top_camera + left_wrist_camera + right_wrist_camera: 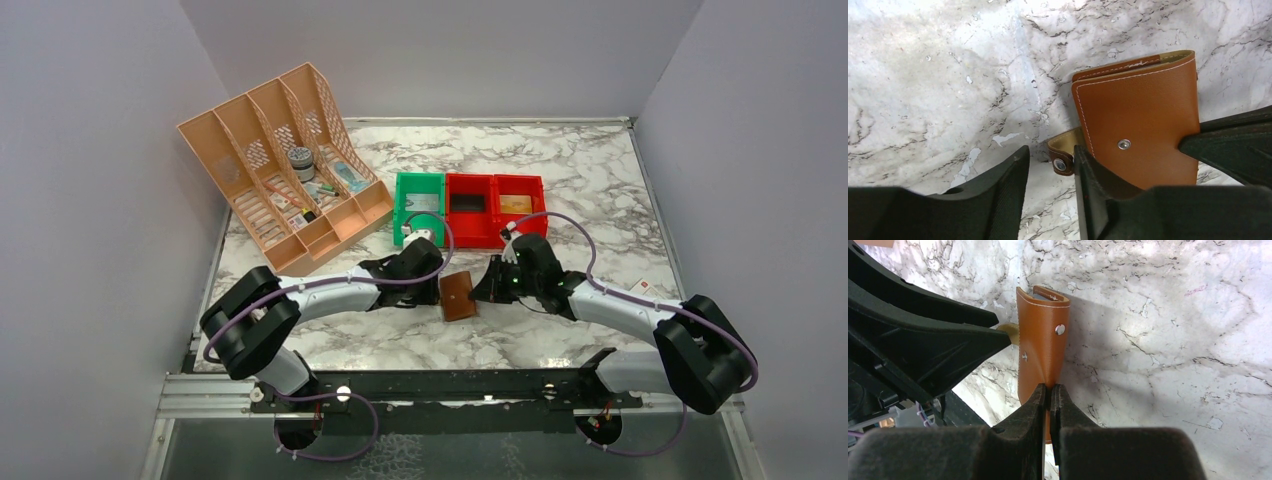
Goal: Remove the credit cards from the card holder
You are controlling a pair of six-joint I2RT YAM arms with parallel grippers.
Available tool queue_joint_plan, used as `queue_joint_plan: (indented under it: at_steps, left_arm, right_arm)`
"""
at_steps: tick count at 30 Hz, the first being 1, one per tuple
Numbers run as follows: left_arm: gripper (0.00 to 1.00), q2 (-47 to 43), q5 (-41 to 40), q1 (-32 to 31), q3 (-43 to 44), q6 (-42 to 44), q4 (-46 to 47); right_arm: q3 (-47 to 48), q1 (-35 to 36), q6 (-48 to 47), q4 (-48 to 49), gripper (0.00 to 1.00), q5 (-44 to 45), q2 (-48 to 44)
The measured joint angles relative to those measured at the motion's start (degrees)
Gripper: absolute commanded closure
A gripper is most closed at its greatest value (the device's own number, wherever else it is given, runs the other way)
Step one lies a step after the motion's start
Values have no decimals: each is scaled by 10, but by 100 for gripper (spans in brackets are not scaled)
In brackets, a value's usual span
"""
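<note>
Top external view: the holder [459, 296] sits about midway along the near edge of the tabletop [580, 170], in front of the green bin [418, 182] and the red bins [495, 180]. The left gripper [434, 284] and right gripper [484, 290] meet it from opposite sides. This looks like a split of work, with one arm steadying the holder and the other opening it. No cards show in the holder in this view.

Left wrist view: the holder [1138, 105] is folded shut. Its tab [1062, 159] is unsnapped and hangs clear of the stud [1124, 144] on the brown face. The left gripper [1050, 170] is partly open, and the tab lies between its fingers, against the right-hand one. A gap shows on the other side, so the tab is not clamped. That placement suggests the tab is meant as the handle for peeling the flap back. At the right of the picture, the other arm's black fingers pinch the holder's far edge.

Right wrist view: the right gripper [1049, 392] is narrow, clamped on one edge of the holder [1040, 350]. It grips there, I judge, to keep the holder from sliding when the tab is pulled. The left gripper's tip [998, 335] points at the tab side. The cards are hidden, presumably inside, so the holder must be opened first.
</note>
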Motion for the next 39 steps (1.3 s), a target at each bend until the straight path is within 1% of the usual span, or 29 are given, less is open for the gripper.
queue_joint_plan:
  at_steps: [3, 9, 14, 20, 23, 28, 30, 33, 34, 35, 39]
  left_arm:
    - [50, -4, -1, 0, -2, 2, -2]
    - [50, -10, -2, 0, -3, 3, -3]
    - [59, -10, -3, 0, -5, 1, -3]
    - [64, -10, -3, 0, -10, 1, -3]
    - [69, -10, -3, 0, -13, 0, -2]
    - [79, -9, 2, 0, -22, -6, 11]
    - [85, -9, 4, 0, -26, -9, 18]
    - [98, -9, 6, 0, -29, -10, 26]
    - [100, -9, 7, 0, -29, -11, 28]
    - [100, -9, 9, 0, -29, -11, 29]
    - [100, -10, 14, 0, -29, -9, 33]
  right_arm:
    - [0, 0, 0, 0, 99, 0, 0]
    - [0, 0, -2, 0, 99, 0, 0]
    - [0, 0, -3, 0, 99, 0, 0]
    - [0, 0, -3, 0, 98, 0, 0]
    - [0, 0, -3, 0, 98, 0, 0]
    - [0, 0, -3, 0, 95, 0, 0]
    - [0, 0, -3, 0, 93, 0, 0]
    - [0, 0, -4, 0, 87, 0, 0]
    - [0, 0, -4, 0, 84, 0, 0]
    - [0, 0, -5, 0, 80, 0, 0]
    - [6, 0, -18, -22, 58, 16, 0]
